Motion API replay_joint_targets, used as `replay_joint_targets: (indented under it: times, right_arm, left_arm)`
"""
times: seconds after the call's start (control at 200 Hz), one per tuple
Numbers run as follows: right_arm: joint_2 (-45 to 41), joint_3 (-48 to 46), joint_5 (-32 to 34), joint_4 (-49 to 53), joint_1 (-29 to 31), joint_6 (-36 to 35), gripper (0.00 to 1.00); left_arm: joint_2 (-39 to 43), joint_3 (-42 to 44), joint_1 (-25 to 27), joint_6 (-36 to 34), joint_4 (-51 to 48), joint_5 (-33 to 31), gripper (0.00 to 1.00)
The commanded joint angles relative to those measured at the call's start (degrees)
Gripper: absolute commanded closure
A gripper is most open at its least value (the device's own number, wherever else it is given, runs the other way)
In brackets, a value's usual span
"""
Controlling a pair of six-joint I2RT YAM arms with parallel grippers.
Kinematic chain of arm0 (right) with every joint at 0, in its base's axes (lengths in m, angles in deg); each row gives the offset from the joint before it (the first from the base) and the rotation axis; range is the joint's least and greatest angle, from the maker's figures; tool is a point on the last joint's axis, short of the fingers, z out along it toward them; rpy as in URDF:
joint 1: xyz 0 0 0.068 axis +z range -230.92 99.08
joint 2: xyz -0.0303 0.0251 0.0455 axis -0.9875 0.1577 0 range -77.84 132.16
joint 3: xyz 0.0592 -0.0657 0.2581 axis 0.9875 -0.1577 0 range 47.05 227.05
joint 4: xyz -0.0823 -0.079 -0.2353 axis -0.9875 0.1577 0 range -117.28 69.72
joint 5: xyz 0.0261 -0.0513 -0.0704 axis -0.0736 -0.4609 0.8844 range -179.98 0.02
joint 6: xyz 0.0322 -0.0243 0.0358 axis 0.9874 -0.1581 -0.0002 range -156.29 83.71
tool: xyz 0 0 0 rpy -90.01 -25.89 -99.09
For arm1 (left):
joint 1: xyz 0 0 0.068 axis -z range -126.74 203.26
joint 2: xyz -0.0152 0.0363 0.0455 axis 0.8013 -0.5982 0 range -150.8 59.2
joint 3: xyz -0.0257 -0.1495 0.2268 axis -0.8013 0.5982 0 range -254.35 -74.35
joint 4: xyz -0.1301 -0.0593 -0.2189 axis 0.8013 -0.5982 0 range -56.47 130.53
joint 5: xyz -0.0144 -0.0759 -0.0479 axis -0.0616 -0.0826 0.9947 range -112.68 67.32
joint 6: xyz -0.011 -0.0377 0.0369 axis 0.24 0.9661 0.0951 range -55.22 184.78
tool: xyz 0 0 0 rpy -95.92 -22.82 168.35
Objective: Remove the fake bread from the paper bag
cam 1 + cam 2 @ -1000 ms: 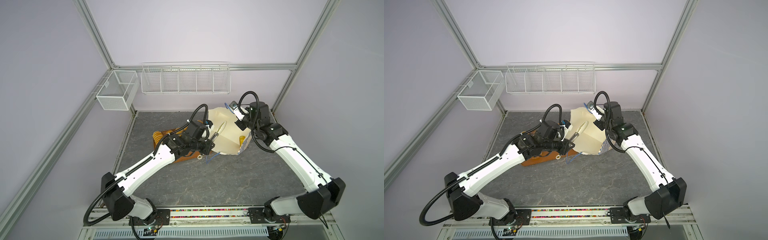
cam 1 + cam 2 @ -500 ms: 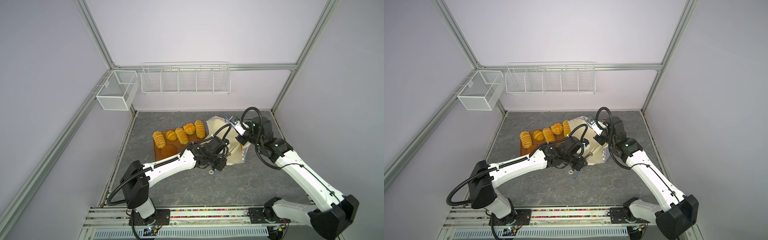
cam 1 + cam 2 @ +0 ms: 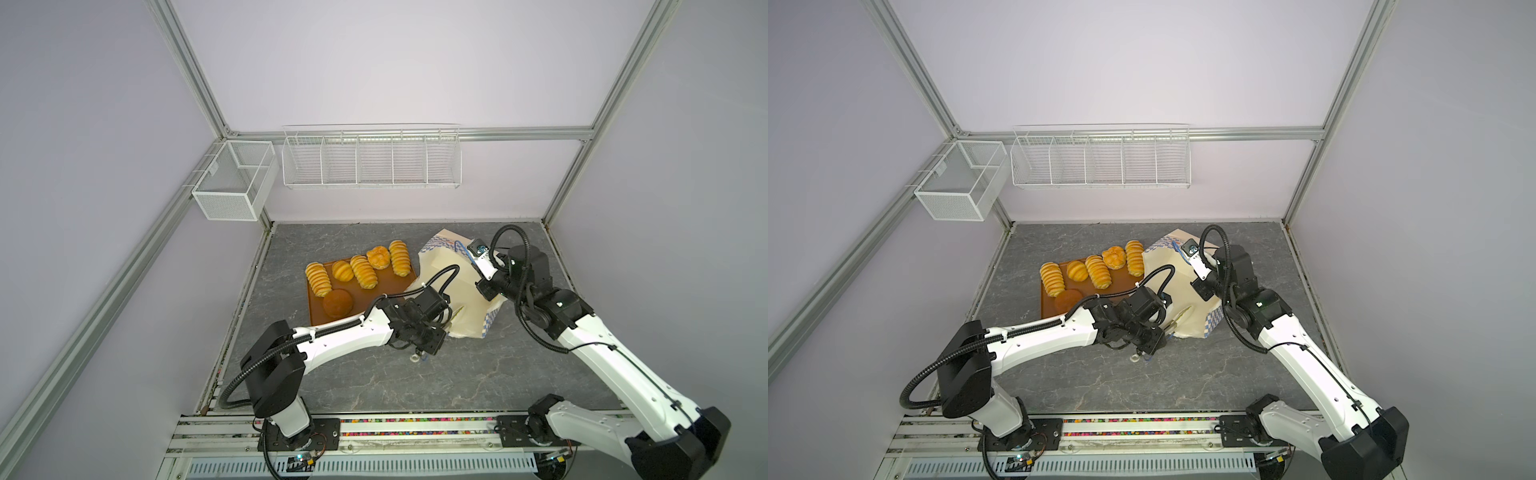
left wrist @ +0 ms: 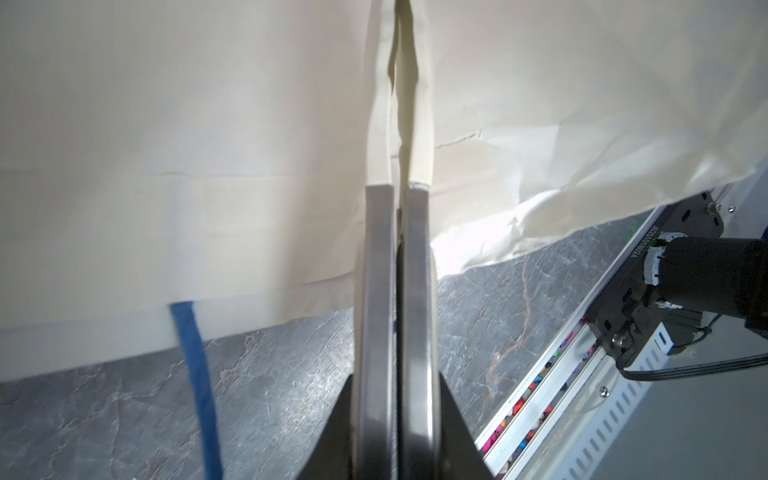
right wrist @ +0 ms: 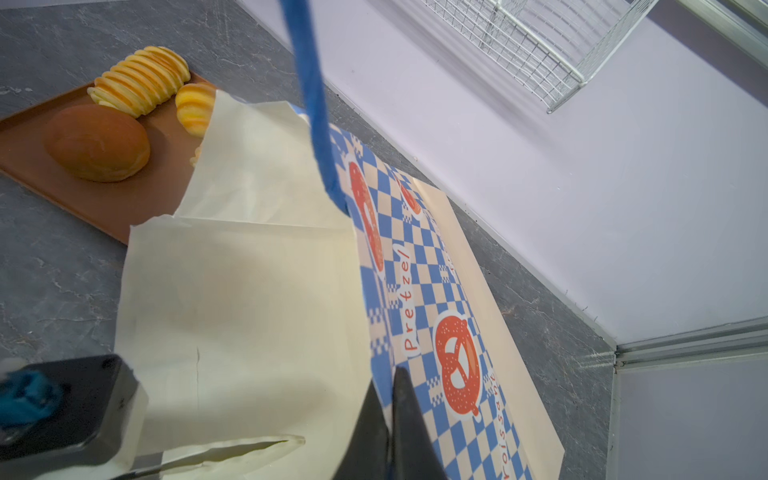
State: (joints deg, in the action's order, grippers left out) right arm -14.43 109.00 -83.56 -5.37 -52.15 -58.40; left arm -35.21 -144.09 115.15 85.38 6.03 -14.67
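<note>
Fake bread: six pieces counted on the brown tray, toward the back left of the table. Five golden ones sit in a row, with the browner bun in front of them. Both top views show all six clear of the paper.

Paper bag: it lies tipped between the tray and the table's right edge, toward the back right corner. In the right wrist view one flap covers the tray's near corner and part of a loaf. The blue cord handle trails onto the stone.

Change: a second ago the left arm hid much of the tray and almost no bread showed. Half a second ago the arm had already uncovered most of it, and now the bag sits a little nearer the front. The pastries stayed where they were.

Left gripper: fingers pressed together, apparently pinching the bag's wall at the rim.
Right gripper: jaws closed on the checkered rim beside the handle.

Reading: a piece of bread seems to be still in the bag and the task not yet done. What shows of the bag's inside is bare, but the rest is hidden, and a yellow piece showed in there a second ago.
</note>
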Motion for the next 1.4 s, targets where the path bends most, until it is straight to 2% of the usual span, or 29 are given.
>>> replay_joint_targets:
  times: [0.0,0.37,0.59,0.76,1.124,1.394]
  right_arm:
    - [1.5,3.9,0.3,1.3,0.4,2.0,0.93]
    - [5.1,7.3,-1.6,1.3,0.4,2.8,0.93]
    - [0.0,2.9,-3.2,-0.2,0.3,1.4,0.93]
    - [-3.5,-1.5,-1.9,-0.8,0.4,0.9,0.93]
    - [-3.8,-6.2,-1.4,-4.5,0.4,2.3,0.93]
    - [-4.6,-7.8,-1.5,-5.9,0.4,3.0,0.93]
  left_arm:
    - [0.8,1.0,0.0,1.0,3.2,1.2,0.90]
    - [-1.6,0.6,1.8,3.7,9.9,3.0,0.90]
    - [-5.9,-1.0,3.1,3.6,12.2,4.0,0.90]
    - [-7.1,-2.5,3.1,2.5,9.8,4.1,0.89]
    - [-2.7,-3.2,2.2,2.0,0.9,2.7,0.78]
    - [3.8,-0.6,-1.1,5.2,-0.5,5.7,0.77]
